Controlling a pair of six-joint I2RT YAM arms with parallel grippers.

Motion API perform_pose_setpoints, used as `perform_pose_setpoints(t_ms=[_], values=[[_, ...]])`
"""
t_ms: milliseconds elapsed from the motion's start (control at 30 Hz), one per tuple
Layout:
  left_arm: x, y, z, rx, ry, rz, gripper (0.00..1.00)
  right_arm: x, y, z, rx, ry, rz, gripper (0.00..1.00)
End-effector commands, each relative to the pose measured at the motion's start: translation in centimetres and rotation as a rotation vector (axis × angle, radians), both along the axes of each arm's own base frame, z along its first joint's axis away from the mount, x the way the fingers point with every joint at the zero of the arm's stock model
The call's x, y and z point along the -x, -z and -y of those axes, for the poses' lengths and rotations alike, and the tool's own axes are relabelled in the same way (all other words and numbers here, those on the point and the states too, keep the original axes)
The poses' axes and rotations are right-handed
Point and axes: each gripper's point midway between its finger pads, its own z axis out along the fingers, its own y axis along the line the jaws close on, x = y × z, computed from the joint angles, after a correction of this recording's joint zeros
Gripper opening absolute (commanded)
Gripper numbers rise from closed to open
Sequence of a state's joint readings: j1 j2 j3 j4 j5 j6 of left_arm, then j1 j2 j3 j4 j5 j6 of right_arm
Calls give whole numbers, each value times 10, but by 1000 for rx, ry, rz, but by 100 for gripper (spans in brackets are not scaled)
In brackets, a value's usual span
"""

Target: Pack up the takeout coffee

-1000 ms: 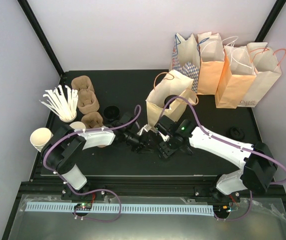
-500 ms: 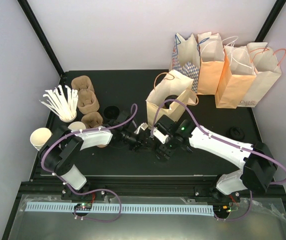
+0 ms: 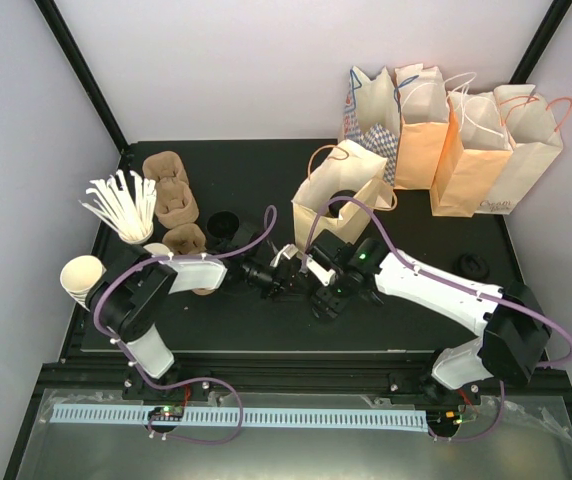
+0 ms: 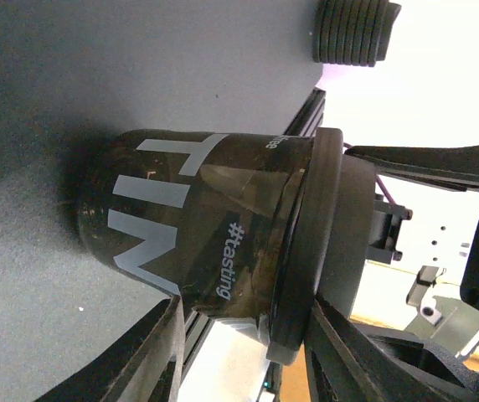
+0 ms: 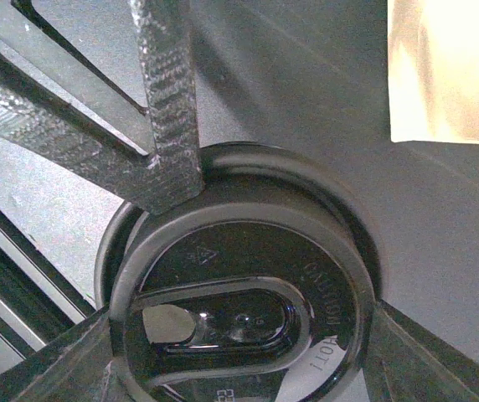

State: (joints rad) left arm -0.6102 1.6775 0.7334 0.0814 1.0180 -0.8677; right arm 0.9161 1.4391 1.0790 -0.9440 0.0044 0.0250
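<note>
The lidded takeout coffee cup (image 4: pixel 198 243), light, thin-walled and best taken just under its rim, stands upright on the black table (image 3: pixel 226 330) beside the left gripper (image 4: pixel 248 335), while the right gripper (image 5: pixel 239 352) is spread astride the lid (image 5: pixel 239 301), contact unclear.

cup (image 4: pixel 198 243) lettering partly out of sight

Left arm (image 3: pixel 181 275) and right arm (image 3: pixel 436 285) reach inward, wrists meeting mid-table, both jaws parted.
</note>
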Motion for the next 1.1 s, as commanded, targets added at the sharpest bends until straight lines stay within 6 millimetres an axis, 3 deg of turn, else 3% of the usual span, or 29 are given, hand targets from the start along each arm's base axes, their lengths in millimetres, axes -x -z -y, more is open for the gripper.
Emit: perform_pose_setpoints(t_ms=[0,367,767,1067], values=[[15,58,-12,-142,-27,-66,40,23,31,-2,47,49,-129,59],[37,87,-23,-234,1,-146,22,30,38,-7,51,55,-152,59],[61,115,-41,-347,41,-256,21,45,49,-18,-2,89,-247,58],[60,98,-37,-342,43,-291,22,71,49,-23,-51,34,-362,56]])
